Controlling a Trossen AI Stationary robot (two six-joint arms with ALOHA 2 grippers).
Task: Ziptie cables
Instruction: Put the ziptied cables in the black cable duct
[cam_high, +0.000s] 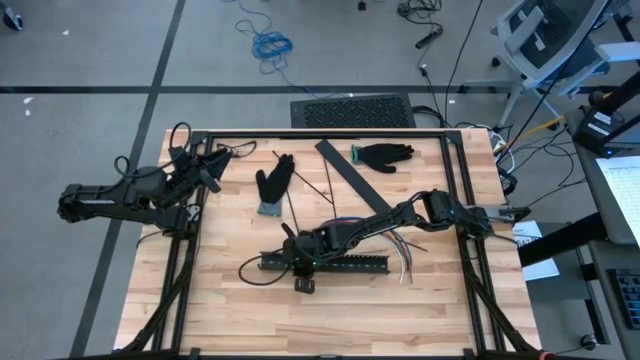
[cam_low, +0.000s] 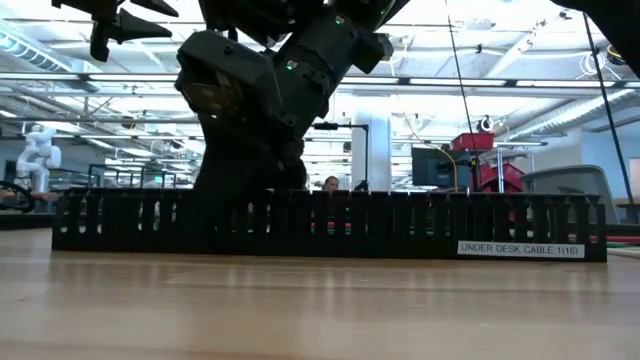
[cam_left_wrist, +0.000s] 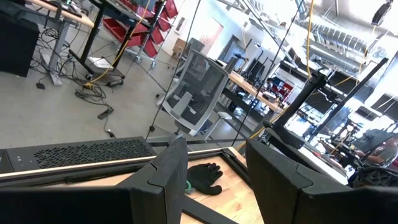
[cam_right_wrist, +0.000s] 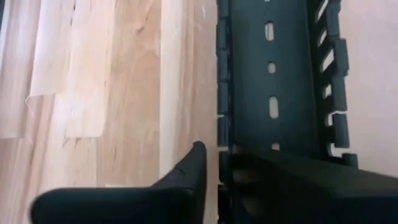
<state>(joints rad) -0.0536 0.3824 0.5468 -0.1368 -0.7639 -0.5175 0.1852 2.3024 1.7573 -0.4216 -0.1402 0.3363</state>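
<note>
Cables (cam_high: 408, 256), a loose multicoloured bundle, lie on the wooden worktop (cam_high: 240, 310) beside the right-hand end of the black slotted strip (cam_high: 345, 264), under the right arm and apart from its hand. The right hand (cam_high: 298, 262) reaches down at the strip's other end; its fingers (cam_right_wrist: 186, 171) straddle one slotted wall, slightly parted, and whether they pinch it cannot be told. The left hand (cam_high: 212, 170) waits at the worktop's far left corner, partly open, holding nothing. Two black gloves (cam_high: 275, 183) lie farther back.
</note>
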